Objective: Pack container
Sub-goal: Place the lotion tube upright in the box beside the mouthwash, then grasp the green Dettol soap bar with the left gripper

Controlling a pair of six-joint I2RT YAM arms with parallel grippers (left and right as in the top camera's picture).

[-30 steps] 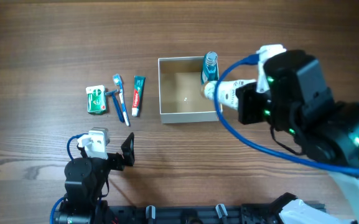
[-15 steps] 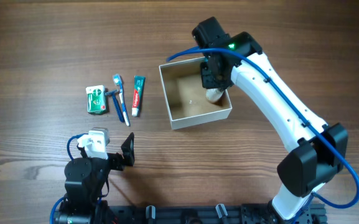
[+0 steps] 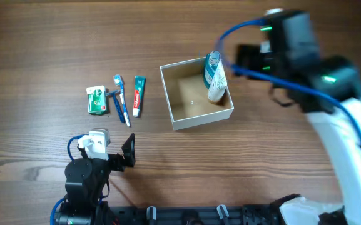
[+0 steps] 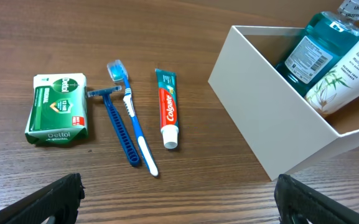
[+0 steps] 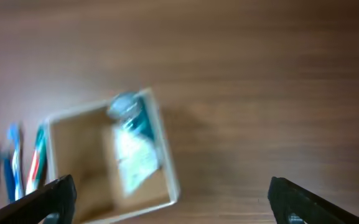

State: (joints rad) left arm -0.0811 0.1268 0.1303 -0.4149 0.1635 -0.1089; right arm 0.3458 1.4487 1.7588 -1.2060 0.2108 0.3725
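The container (image 3: pixel 204 119) stands mid-table, slightly turned, white outside and tan inside. A blue mouthwash bottle (image 3: pixel 212 67) and a white tube (image 3: pixel 217 84) lean in its right side. My right gripper (image 3: pixel 250 61) hangs high above the table just right of the container, open and holding nothing. Its wrist view is blurred, with the container (image 5: pixel 73 162) and the tube (image 5: pixel 135 155) below its gripper (image 5: pixel 176 208). My left gripper (image 3: pixel 112 150) rests open near the front edge. It looks onto the items left of the container, and nothing lies between its fingertips (image 4: pixel 61 193).
Left of the container lie a toothpaste tube (image 4: pixel 167 107), a blue-and-white toothbrush (image 4: pixel 132 124), a blue razor (image 4: pixel 114 121) and a green soap box (image 4: pixel 58 109). In the overhead view the soap box (image 3: pixel 97 100) is the leftmost item.
My right gripper opened, left the white tube in the container, and pulled up and to the right. The container had turned slightly a moment earlier. The left arm has not moved.
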